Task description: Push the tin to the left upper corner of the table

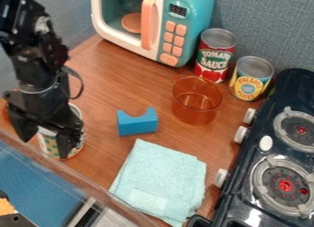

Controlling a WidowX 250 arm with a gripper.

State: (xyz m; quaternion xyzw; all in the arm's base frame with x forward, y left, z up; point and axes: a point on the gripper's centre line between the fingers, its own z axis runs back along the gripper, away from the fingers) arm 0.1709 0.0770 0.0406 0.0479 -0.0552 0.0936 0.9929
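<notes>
Camera view has the table (98, 83) running from its near rim (92, 190) back to the grey wall, with the stove (285, 93) along the right and the microwave (203, 14) at the far side, its left end close to the far-left corner I'm aiming for. My arm (30, 67) comes down at the left, and the cloth (162, 180) lies flat to the right of it by the near rim. The gripper (45, 147) hangs low with its fingers apart, one off the left side of the tin (47, 144), the other across its front as I see it; whether either one touches, I can't tell. I take this tin, upright at the near left, as mine to push, rather than the red tin (215, 58) or the yellow tin (248, 86) at the far right. It sits right at the gripper, partly behind it, long axis vertical, and the corner lies on its far side, so I'd want the push to come from its near side and low, or it may tip. That near side is tight: the rim runs just beside the tin. Farther in, wood stretches up to the microwave's foot, and that looks like my lane. The cup (196, 102) and the block (138, 124) stand well to the right of it.
</notes>
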